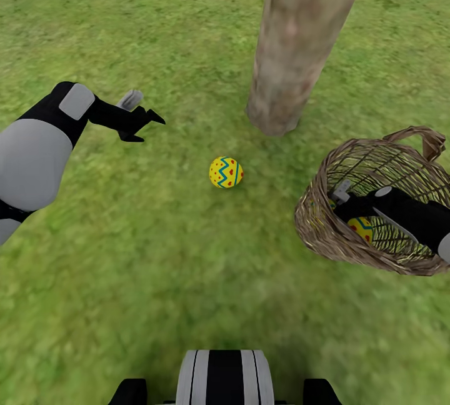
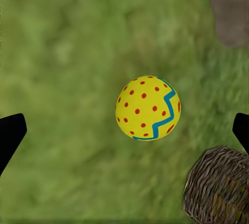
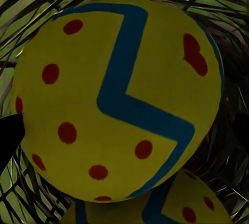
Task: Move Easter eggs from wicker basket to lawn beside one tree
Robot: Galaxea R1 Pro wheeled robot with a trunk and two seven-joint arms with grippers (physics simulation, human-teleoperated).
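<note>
Head view: one Easter egg lies on the lawn at frame centre, just below-left of the tree; the left gripper, jaws spread and empty, hovers upper left of it. The right gripper reaches inside the wicker basket at right, another egg below it; its jaw state I cannot tell. Left wrist view: the loose egg sits between open fingertips. Right wrist view: an egg looms close, a second cut off beneath.
</note>
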